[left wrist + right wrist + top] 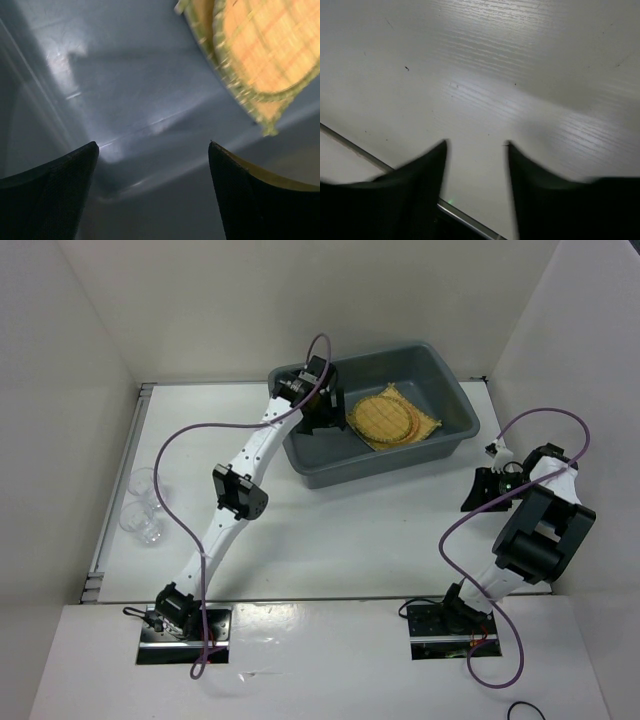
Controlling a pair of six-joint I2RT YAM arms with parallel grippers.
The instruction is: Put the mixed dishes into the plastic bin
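The dark grey plastic bin (455, 390) stands at the back of the table. Inside it a round woven mat (385, 418) lies on a square yellow mat (425, 423). My left gripper (322, 418) hangs inside the bin's left half, open and empty, left of the mats. The left wrist view shows its open fingers (55, 185) over the bin floor (125, 90), with the round mat (265, 45) on the square mat (267, 112) at the upper right. Clear cups (142, 505) stand at the table's far left. My right gripper (476, 492) hovers right of the bin, and its fingers (420, 175) are apart over bare table.
White walls enclose the table on the left, back and right. A metal rail (118, 495) runs along the left edge beside the cups. A metal strip (465, 220) shows below the right fingers. Purple cables (175, 455) loop off both arms.
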